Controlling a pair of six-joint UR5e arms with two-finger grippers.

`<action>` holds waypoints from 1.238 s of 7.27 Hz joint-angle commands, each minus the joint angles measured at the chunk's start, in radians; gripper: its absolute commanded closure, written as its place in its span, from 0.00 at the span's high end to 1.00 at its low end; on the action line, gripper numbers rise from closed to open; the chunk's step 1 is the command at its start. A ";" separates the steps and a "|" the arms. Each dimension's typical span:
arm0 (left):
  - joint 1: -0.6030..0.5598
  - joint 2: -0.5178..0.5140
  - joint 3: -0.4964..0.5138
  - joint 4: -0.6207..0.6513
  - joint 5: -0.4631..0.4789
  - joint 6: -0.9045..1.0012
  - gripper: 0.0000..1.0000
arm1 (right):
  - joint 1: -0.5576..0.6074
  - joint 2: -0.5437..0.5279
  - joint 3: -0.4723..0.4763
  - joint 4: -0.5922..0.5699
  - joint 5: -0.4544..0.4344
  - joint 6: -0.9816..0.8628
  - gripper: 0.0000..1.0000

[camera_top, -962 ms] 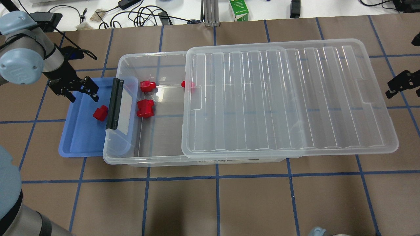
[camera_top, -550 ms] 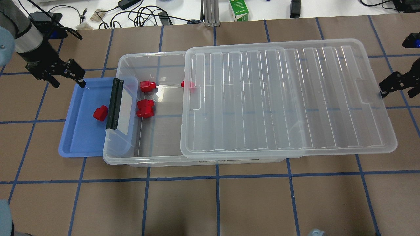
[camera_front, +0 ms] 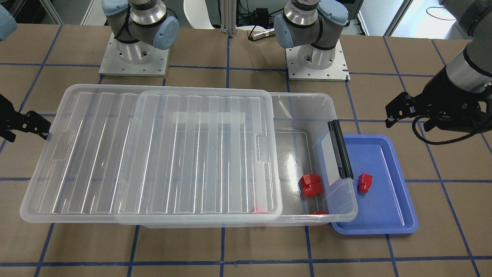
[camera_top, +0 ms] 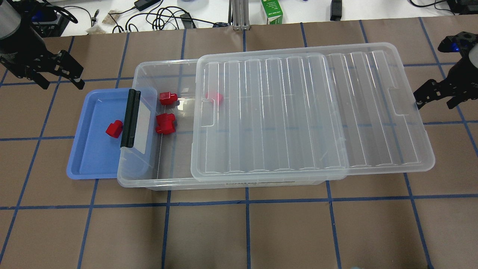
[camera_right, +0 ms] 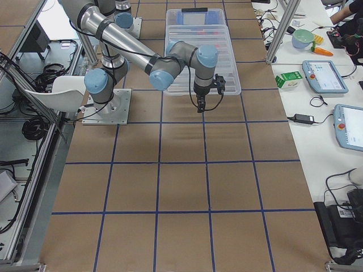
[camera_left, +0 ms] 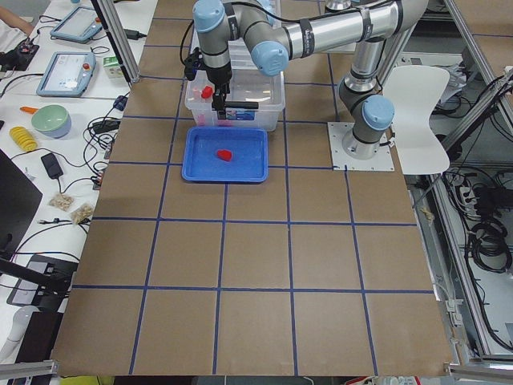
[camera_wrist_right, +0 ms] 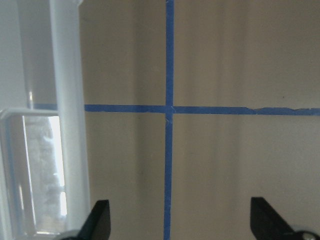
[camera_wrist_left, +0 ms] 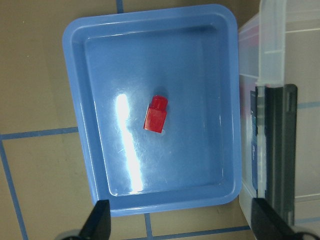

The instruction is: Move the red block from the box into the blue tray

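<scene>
The red block (camera_top: pixel 114 129) lies in the blue tray (camera_top: pixel 93 160), left of the box's black clip handle (camera_top: pixel 130 117); it also shows in the left wrist view (camera_wrist_left: pixel 156 115) and the front view (camera_front: pixel 364 182). The clear box (camera_top: pixel 142 182) stands beside the tray, and its lid (camera_top: pixel 310 112) covers most of it, overhanging on the right. My left gripper (camera_top: pixel 61 80) is open and empty, above the table beyond the tray's far left corner. My right gripper (camera_top: pixel 435 102) is open and empty at the lid's right end.
Two more red blocks (camera_top: pixel 168 98) (camera_top: pixel 165 123) lie in the box's uncovered left end, and a third (camera_top: pixel 214 97) shows through the lid. A green carton (camera_top: pixel 272 11) and cables sit past the table's far edge. The arm bases (camera_front: pixel 134 57) stand on the near side of the box.
My left gripper has risen and drawn back to the far left, away from the tray. The lid has slid left over the box, and my right gripper has moved left with it.
</scene>
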 commanded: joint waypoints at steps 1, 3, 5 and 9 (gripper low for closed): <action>-0.072 0.057 -0.002 -0.058 0.004 -0.087 1.00 | 0.066 -0.003 0.014 -0.011 0.001 0.078 1.00; -0.111 0.095 -0.002 -0.067 0.001 -0.131 1.00 | 0.142 -0.002 0.012 -0.015 0.001 0.115 1.00; -0.111 0.107 -0.002 -0.090 -0.007 -0.131 1.00 | 0.205 -0.003 0.012 -0.021 0.000 0.170 1.00; -0.111 0.136 -0.001 -0.090 -0.019 -0.132 1.00 | 0.285 0.002 0.014 -0.053 0.000 0.244 1.00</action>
